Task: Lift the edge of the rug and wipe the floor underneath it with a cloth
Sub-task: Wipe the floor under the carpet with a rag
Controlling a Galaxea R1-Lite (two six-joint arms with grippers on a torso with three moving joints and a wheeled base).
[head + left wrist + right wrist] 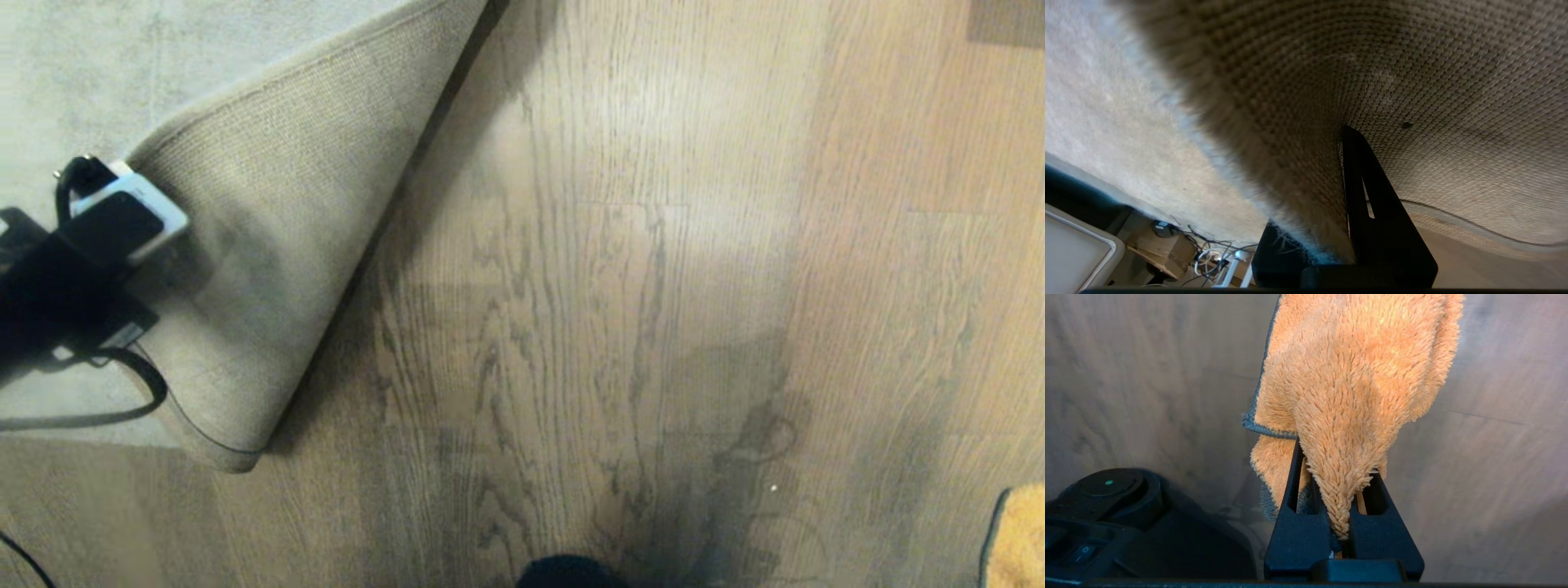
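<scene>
Already the lifting half looks done: the left gripper (pixel 1345 196) pinches the rug edge (pixel 269 269), folding the corner back over the rug so its beige backing faces up and the floor (pixel 588 327) beside it lies bare. Wiping is left. The right gripper (pixel 1341 522) is clamped on the cloth (pixel 1355 384), which hangs off to the robot's right, well apart from the exposed floor.

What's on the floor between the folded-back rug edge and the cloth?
Only bare floor in the head view between the rug edge and the cloth.
</scene>
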